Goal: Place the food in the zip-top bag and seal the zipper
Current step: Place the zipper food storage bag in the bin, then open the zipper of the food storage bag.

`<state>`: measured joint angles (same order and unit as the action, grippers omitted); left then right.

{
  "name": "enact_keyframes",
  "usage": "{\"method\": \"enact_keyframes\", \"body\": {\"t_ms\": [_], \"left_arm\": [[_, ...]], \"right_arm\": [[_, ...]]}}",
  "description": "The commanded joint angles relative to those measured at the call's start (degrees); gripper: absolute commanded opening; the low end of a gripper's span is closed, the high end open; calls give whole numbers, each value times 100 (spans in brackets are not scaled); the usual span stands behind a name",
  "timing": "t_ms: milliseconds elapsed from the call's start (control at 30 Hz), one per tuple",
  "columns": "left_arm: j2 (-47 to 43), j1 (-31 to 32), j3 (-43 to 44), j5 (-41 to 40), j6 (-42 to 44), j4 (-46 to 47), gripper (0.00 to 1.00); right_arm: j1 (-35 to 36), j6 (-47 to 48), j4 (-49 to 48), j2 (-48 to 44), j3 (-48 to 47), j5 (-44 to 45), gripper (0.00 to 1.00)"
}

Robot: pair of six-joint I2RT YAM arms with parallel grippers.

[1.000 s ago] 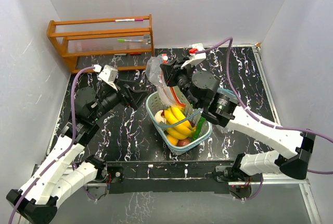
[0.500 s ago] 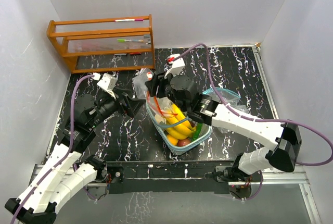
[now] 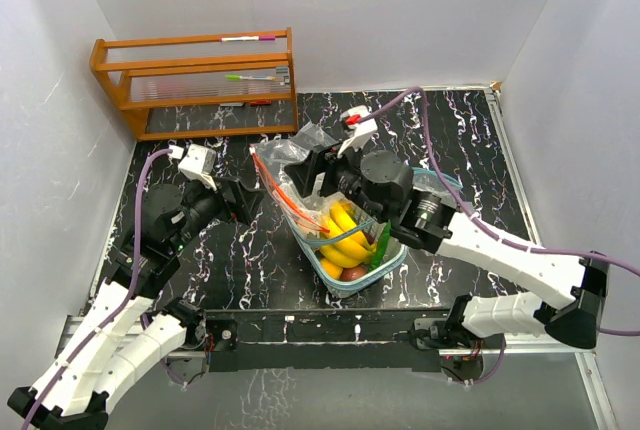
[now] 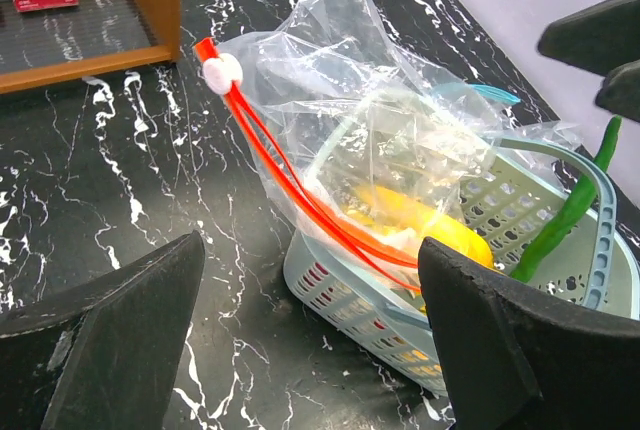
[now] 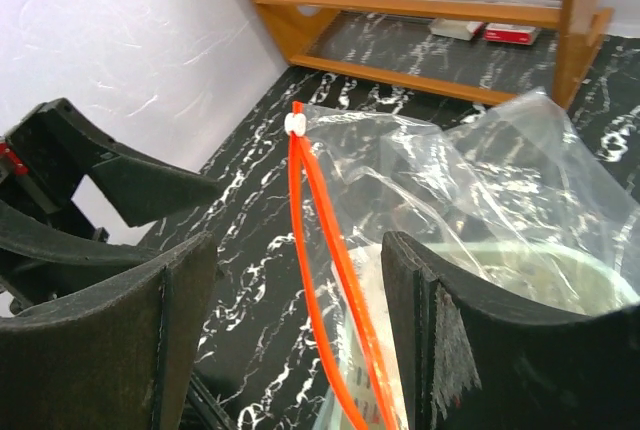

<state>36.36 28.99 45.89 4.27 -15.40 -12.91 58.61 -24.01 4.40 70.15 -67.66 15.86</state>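
Note:
The clear zip-top bag (image 3: 290, 155) is draped over the far left end of the pale teal basket (image 3: 400, 250). Its orange zipper (image 4: 290, 190) and white slider (image 4: 222, 70) face left. In the basket lie yellow bananas (image 3: 345, 235), a green pepper (image 3: 383, 245) and small red and orange fruits (image 3: 352, 273). My right gripper (image 3: 312, 165) is open above the bag, and the zipper (image 5: 320, 220) runs loose beyond its fingertips. My left gripper (image 3: 243, 200) is open, high over the table, left of the basket (image 4: 380, 300) and touching nothing. Yellow fruit (image 4: 430, 225) shows through the plastic.
A wooden rack (image 3: 195, 80) holding markers stands at the back left. A pale blue lid (image 3: 440, 182) lies behind the right arm, right of the basket. White walls close in the black marbled table (image 3: 240, 260) on three sides.
My right gripper has opened and let go of the bag after carrying it left. The bag now slumps over the basket's end. My left gripper has shifted slightly left and down.

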Motion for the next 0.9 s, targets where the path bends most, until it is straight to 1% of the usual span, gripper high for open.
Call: {"method": "enact_keyframes", "body": {"t_ms": [0, 133, 200, 400, 600, 767, 800, 833, 867], "left_arm": [[-117, 10, -13, -296, -240, -88, 86], [-129, 8, -195, -257, -428, -6, 85], [-108, 10, -310, -187, -541, 74, 85], [-35, 9, -399, -73, -674, 181, 83], [-6, 10, -392, 0, -712, 254, 82], [50, 5, -451, 136, -858, 394, 82], [60, 9, -457, 173, -888, 416, 81], [64, 5, -470, 205, -928, 434, 81], [66, 8, -484, 235, -966, 464, 81]], "right_arm": [[1, 197, 584, -187, 47, 600, 69], [-4, 325, 985, -96, 170, 780, 69], [1, 349, 1028, -41, 260, 805, 69], [-4, 351, 764, 245, 660, 726, 70], [1, 372, 376, 437, 941, 1127, 69], [-1, 467, -50, 558, 1064, 1401, 63], [-2, 444, -95, 599, 1062, 1477, 61], [0, 397, -135, 631, 1062, 1567, 55], [-3, 318, -169, 651, 1071, 1656, 47]]}}
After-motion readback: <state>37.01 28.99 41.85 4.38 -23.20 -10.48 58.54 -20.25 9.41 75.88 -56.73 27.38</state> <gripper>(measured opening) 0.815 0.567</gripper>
